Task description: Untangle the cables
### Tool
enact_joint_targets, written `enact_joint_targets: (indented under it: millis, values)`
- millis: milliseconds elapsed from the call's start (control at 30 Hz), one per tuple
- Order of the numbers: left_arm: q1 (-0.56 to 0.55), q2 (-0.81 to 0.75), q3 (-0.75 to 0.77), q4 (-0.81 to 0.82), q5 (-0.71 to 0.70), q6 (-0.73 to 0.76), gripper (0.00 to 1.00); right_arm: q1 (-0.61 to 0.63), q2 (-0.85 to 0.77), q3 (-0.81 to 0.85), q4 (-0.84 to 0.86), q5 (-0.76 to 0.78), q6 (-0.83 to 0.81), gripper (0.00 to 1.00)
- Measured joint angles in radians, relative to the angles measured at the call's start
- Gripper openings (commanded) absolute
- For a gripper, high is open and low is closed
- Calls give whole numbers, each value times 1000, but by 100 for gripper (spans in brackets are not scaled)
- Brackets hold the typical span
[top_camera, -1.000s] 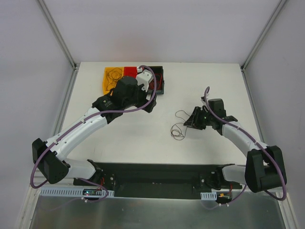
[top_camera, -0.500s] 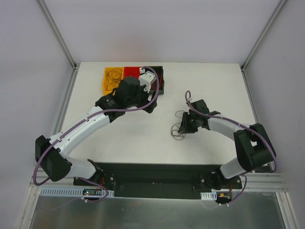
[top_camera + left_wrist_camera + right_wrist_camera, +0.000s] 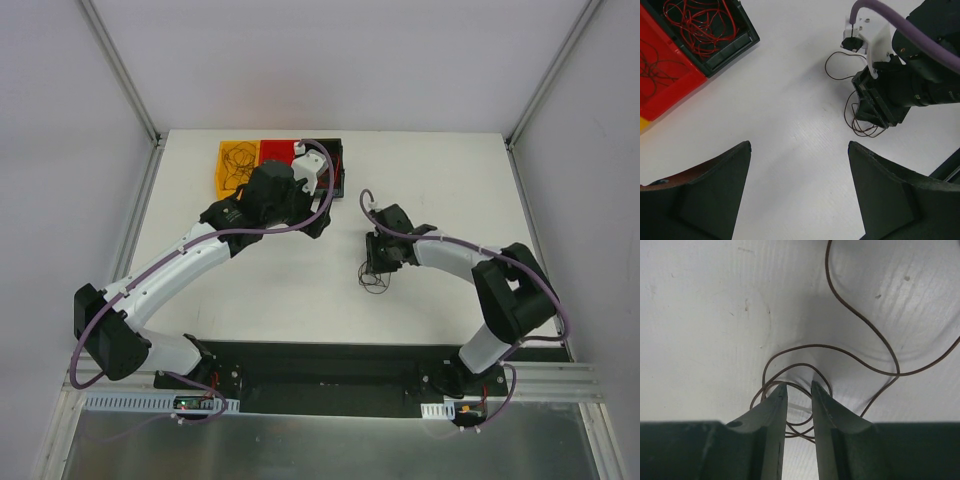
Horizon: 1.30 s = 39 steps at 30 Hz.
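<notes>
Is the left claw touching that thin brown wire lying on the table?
Apart. The left wrist view shows the open left gripper with bare table between it and the brown wire, which lies by the right gripper.

The left gripper [image 3: 799,150] shows two dark fingers spread wide at the bottom edge, over the white table [image 3: 790,100]. At top left, a black bin [image 3: 735,42] holds red cables [image 3: 700,25], touching a red bin [image 3: 675,92]. At right, brown cables [image 3: 860,132] loop out from under the right gripper [image 3: 867,107]
</notes>
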Motion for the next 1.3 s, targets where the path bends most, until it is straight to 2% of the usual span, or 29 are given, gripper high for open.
enact_joint_targets:
  millis: [100, 267, 433, 533, 700, 833, 967, 1067, 1200, 1300]
  values:
    - [0, 0, 0, 0, 0, 0, 78, 40, 17, 27, -24, 54, -18, 28]
    - [0, 0, 0, 0, -1, 0, 78, 107, 22, 40, -52, 156, -50, 34]
    - [0, 0, 0, 0, -1, 0, 78, 138, 13, 37, -76, 194, -76, 35]
    - [0, 0, 0, 0, -1, 0, 78, 139, 0, 24, -90, 198, -79, 29]
    - [0, 0, 0, 0, -1, 0, 78, 139, -6, 15, -92, 246, -92, 1]
    - [0, 0, 0, 0, -2, 0, 71, 146, -24, 14, -99, 272, -87, 0]
    - [0, 0, 0, 1, 21, 0, 74, 155, -157, -3, -105, 269, -86, 0]
    - [0, -4, -14, 33, 111, 0, 75, 157, -337, -18, -81, 239, -87, 0]
    - [0, -12, -49, 92, 300, -20, 57, 156, -552, -28, -19, 178, -86, 0]
    - [0, -14, -62, 138, 411, -42, 46, 156, -647, -40, 21, 123, -84, 1]
